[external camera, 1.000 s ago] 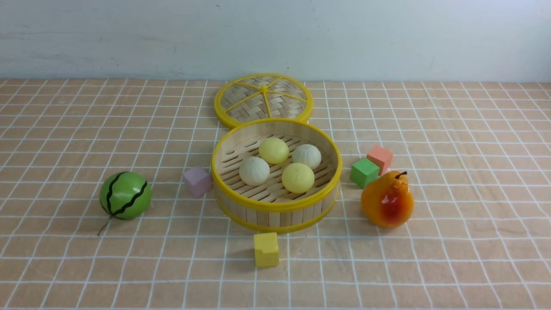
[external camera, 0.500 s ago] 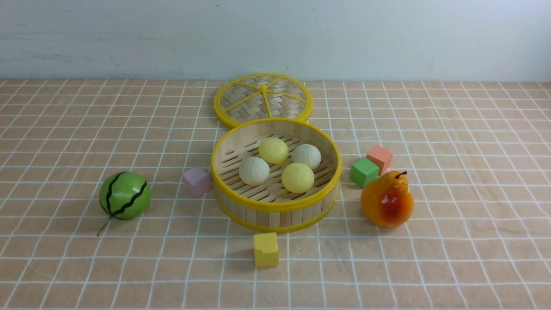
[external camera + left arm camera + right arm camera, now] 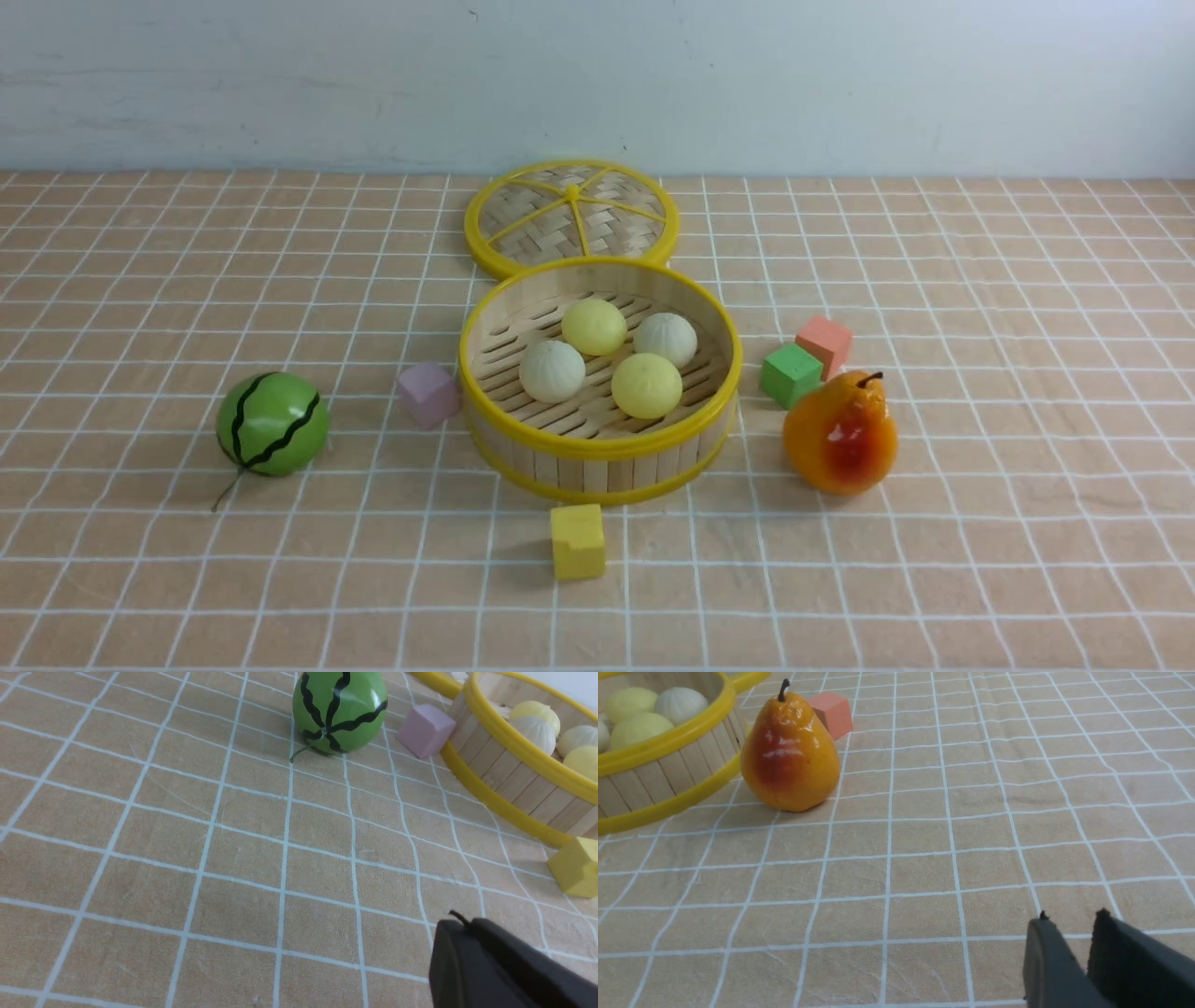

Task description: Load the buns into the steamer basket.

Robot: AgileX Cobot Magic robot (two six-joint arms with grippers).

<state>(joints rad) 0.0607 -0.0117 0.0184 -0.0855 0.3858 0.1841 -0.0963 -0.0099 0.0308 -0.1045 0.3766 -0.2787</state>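
The steamer basket (image 3: 597,448) stands mid-table with several buns inside it: a pale yellow bun (image 3: 594,326) and an off-white bun (image 3: 665,338) at the back, an off-white bun (image 3: 552,370) and a pale yellow bun (image 3: 646,385) in front. Neither arm shows in the front view. In the left wrist view my left gripper (image 3: 462,922) hovers over bare cloth, jaws pressed together, well short of the basket (image 3: 514,751). In the right wrist view my right gripper (image 3: 1071,918) stands slightly open and empty, away from the basket (image 3: 668,742).
A woven lid (image 3: 571,217) lies behind the basket. A green watermelon ball (image 3: 272,424) and a pink cube (image 3: 428,393) sit to its left. A pear (image 3: 840,434), a green cube (image 3: 790,373) and an orange cube (image 3: 824,343) are to its right. A yellow cube (image 3: 577,540) is in front.
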